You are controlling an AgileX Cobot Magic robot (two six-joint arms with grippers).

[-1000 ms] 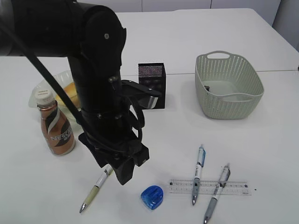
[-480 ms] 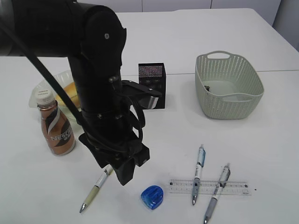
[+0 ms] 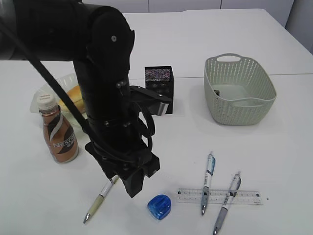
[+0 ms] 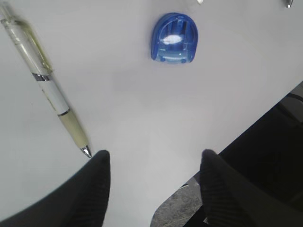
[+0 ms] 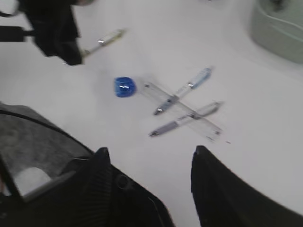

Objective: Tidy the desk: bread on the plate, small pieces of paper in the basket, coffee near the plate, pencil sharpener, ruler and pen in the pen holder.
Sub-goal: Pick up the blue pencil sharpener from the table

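Your left gripper hangs over worktop, fingers spread, holding nothing. Pencil sharpener lies just ahead, near front edge; white pen just beside left finger. Sharpener likely light, hard, smooth plastic with domed top, so may skid or squirt out. Pinch flat sides, low. Right gripper: fingers spread, empty, well back from ruler and crossed pens. Pen holder behind your arm.

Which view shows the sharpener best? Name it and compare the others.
The left wrist view: the sharpener is close, sharp and unobstructed, its blue shell and clear window plain. The exterior view shows it small near the bottom edge, beside the ruler. The right wrist view shows it only as a blurred blue blob.
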